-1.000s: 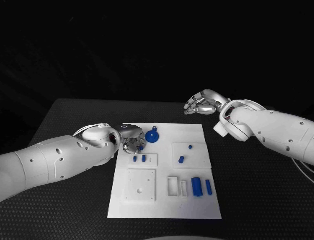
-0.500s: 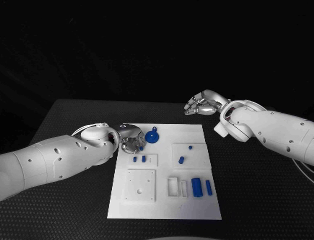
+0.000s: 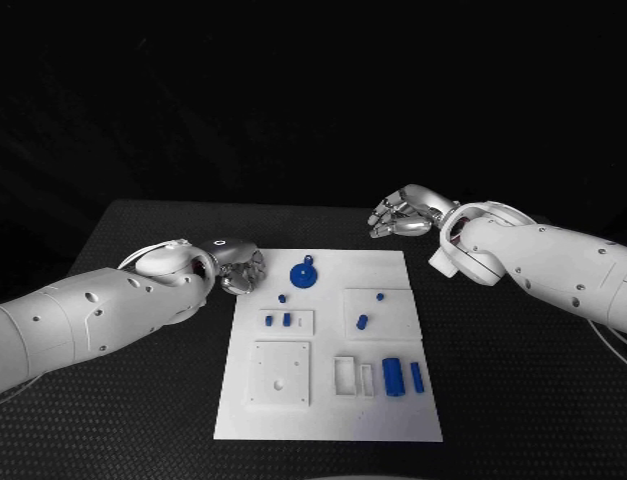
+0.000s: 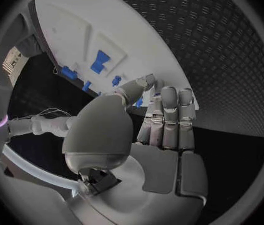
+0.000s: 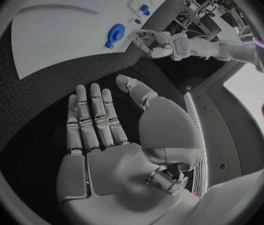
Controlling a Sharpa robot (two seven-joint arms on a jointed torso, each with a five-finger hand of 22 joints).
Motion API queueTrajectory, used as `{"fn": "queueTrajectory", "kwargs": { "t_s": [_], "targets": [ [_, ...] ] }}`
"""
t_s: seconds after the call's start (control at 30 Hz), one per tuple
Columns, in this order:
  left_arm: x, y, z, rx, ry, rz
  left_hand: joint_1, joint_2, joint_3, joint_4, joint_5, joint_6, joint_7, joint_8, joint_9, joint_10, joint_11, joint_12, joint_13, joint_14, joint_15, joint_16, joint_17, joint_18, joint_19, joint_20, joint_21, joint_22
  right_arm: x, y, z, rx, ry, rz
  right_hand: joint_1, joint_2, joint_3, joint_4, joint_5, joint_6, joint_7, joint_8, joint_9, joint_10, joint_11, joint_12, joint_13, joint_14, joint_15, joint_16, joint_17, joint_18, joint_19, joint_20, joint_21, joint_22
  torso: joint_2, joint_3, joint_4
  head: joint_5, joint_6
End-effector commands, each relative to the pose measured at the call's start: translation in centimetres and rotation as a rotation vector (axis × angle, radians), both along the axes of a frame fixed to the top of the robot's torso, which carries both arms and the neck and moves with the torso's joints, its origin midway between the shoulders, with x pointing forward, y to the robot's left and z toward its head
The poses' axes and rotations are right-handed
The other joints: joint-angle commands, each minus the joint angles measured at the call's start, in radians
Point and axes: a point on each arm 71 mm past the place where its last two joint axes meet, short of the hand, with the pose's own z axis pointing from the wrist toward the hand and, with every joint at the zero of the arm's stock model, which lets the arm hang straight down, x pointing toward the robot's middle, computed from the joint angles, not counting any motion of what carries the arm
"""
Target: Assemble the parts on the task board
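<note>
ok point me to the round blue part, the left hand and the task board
round blue part (image 3: 303,275), head view, on its disc face
left hand (image 3: 238,268), head view, on the middle of the hand
task board (image 3: 328,415), head view, on bare white plate near its front edge

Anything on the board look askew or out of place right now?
Nothing stands out. The white task board lies flat and square on the black table, its small blue parts resting tidily on it; both hands are empty.

Empty, flat right robot hand (image 5: 107,135) above table (image 5: 19,105)
</note>
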Motion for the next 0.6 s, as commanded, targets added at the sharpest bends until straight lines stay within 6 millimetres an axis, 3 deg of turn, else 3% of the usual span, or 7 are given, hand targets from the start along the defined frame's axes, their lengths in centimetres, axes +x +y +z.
{"fn": "queueTrajectory", "kwargs": {
  "t_s": [0.03,0.13,0.2,0.27,0.33,0.47,0.6],
  "targets": [
    [0.5,1.0,0.9,-0.135,-0.027,0.078,-0.006,-0.012,0.000,0.012,-0.005,0.008,0.004,0.008,0.002,-0.002,-0.001,0.006,0.003,-0.011,0.000,-0.012,-0.007,0.016,-0.007,-0.034,-0.007,0.018,-0.2,0.1,-0.4,-0.118,-0.015,0.055,0.015,-0.002,0.008,0.000,-0.027,-0.008,-0.003,-0.001,-0.001,0.005,-0.005,0.008,0.002,0.029,-0.015,0.015,0.008,0.007,0.032,-0.002,0.008,0.016,-0.001,0.0012,0.0003,-0.001,0.005],
    [0.9,2.0,1.8,-0.300,-0.001,0.168,-0.023,-0.022,0.005,0.034,-0.024,0.013,0.011,0.022,0.006,-0.001,0.003,0.008,0.005,-0.050,0.008,-0.080,-0.045,0.005,-0.049,-0.023,-0.046,0.004,-0.3,-0.1,-0.5,-0.166,-0.032,0.067,0.030,-0.002,0.010,-0.001,-0.073,-0.007,-0.008,0.000,-0.001,0.016,-0.011,0.012,0.005,0.076,-0.037,0.039,0.023,0.025,0.086,-0.005,0.017,0.013,0.000,0.0012,0.0007,-0.003,0.007],
    [1.1,2.8,2.2,-0.459,0.045,0.252,-0.039,-0.030,-0.002,0.056,-0.090,0.011,0.016,0.031,0.009,0.003,0.005,0.009,0.007,-0.052,0.010,-0.124,-0.069,-0.002,-0.061,-0.020,-0.071,-0.007,-0.6,-0.1,-0.7,-0.212,-0.047,0.083,0.040,0.000,0.009,-0.001,-0.105,-0.002,-0.008,0.003,-0.001,0.033,-0.020,0.020,0.011,0.119,-0.059,0.060,0.039,0.042,0.137,-0.007,0.024,0.009,-0.001,0.0011,0.0009,-0.012,0.010],
    [1.1,3.4,2.4,-0.596,0.089,0.315,-0.050,-0.035,-0.008,0.068,-0.125,0.009,0.018,0.035,0.009,0.003,0.007,0.009,0.008,-0.055,0.013,-0.151,-0.083,-0.005,-0.067,-0.018,-0.087,-0.015,-0.9,-0.1,-1.1,-0.259,-0.057,0.104,0.047,0.002,0.009,-0.002,-0.132,0.003,-0.010,0.006,0.000,0.052,-0.029,0.028,0.017,0.151,-0.075,0.075,0.051,0.054,0.173,-0.008,0.030,0.007,0.000,0.0004,0.0008,-0.020,0.012],
    [1.0,3.8,2.5,-0.723,0.133,0.359,-0.057,-0.038,-0.014,0.077,-0.134,0.006,0.018,0.039,0.009,0.001,0.010,0.009,0.009,-0.061,0.017,-0.184,-0.098,-0.010,-0.076,-0.014,-0.107,-0.024,-1.4,0.0,-1.6,-0.305,-0.062,0.126,0.054,0.005,0.008,-0.002,-0.165,0.014,-0.013,0.011,0.002,0.089,-0.046,0.045,0.027,0.188,-0.094,0.092,0.067,0.069,0.215,-0.010,0.039,0.005,0.000,0.0002,0.0005,-0.027,0.011],
    [0.6,4.1,2.7,-0.873,0.199,0.381,-0.065,-0.032,-0.025,0.080,-0.135,0.008,0.015,0.049,0.010,-0.001,0.013,0.009,0.010,-0.070,0.026,-0.239,-0.121,-0.017,-0.089,-0.007,-0.138,-0.037,-2.3,0.0,-2.7,-0.380,-0.080,0.156,0.061,0.005,0.014,-0.002,-0.194,0.038,-0.014,0.021,0.005,0.110,-0.055,0.051,0.033,0.209,-0.104,0.097,0.077,0.079,0.242,-0.009,0.039,0.002,0.000,0.0000,0.0001,-0.036,0.012],
    [0.0,3.9,2.9,-0.947,0.243,0.352,-0.075,-0.017,-0.037,0.076,-0.132,0.024,0.007,0.065,0.014,-0.002,0.015,0.009,0.010,-0.069,0.036,-0.295,-0.141,-0.015,-0.085,0.000,-0.158,-0.046,-3.1,0.3,-3.5,-0.448,-0.108,0.183,0.056,0.000,0.021,-0.001,-0.215,0.050,-0.019,0.024,0.005,0.089,-0.044,0.032,0.027,0.215,-0.104,0.092,0.082,0.084,0.253,-0.007,0.035,0.001,0.001,-0.0001,-0.0002,-0.042,0.011]
  ]
}}
